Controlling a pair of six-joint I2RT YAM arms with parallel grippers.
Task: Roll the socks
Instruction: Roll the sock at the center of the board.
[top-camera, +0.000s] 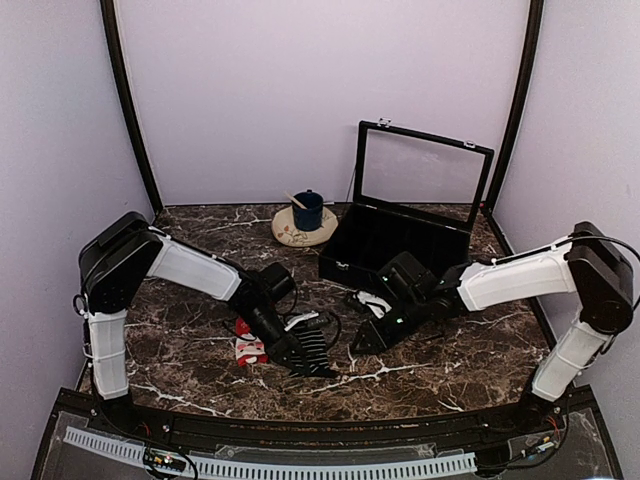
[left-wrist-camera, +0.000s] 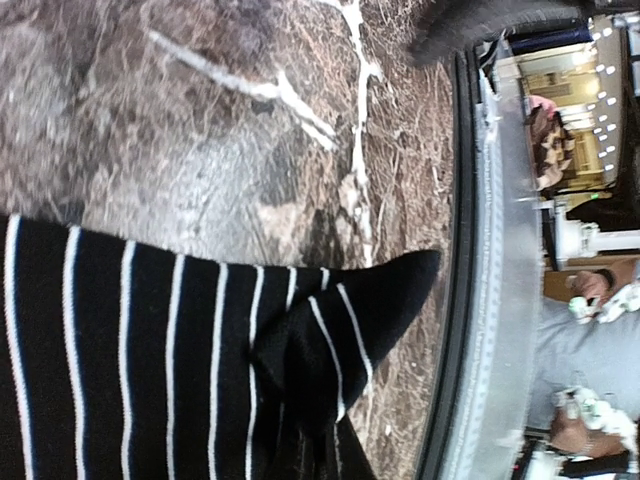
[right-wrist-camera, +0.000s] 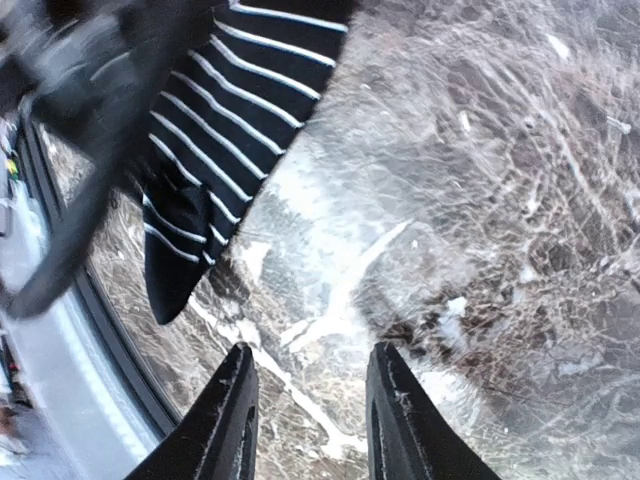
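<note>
The black sock with thin white stripes (top-camera: 312, 345) lies on the marble table near the front middle. In the left wrist view it (left-wrist-camera: 150, 350) fills the lower left, with a bunched fold of fabric drawn together where my jaws are; the closed fingertips show at the bottom edge. My left gripper (top-camera: 298, 362) is shut on that fold. The red sock (top-camera: 246, 340) lies just left of it, partly under my left arm. My right gripper (right-wrist-camera: 315, 400) is open and empty, low over bare marble just right of the black sock (right-wrist-camera: 220, 130); it also shows in the top view (top-camera: 362, 340).
A black case (top-camera: 400, 250) with its clear lid raised stands at the back right. A blue mug (top-camera: 307, 210) sits on a saucer behind the middle. The table's front rail (left-wrist-camera: 490, 300) is close to the sock.
</note>
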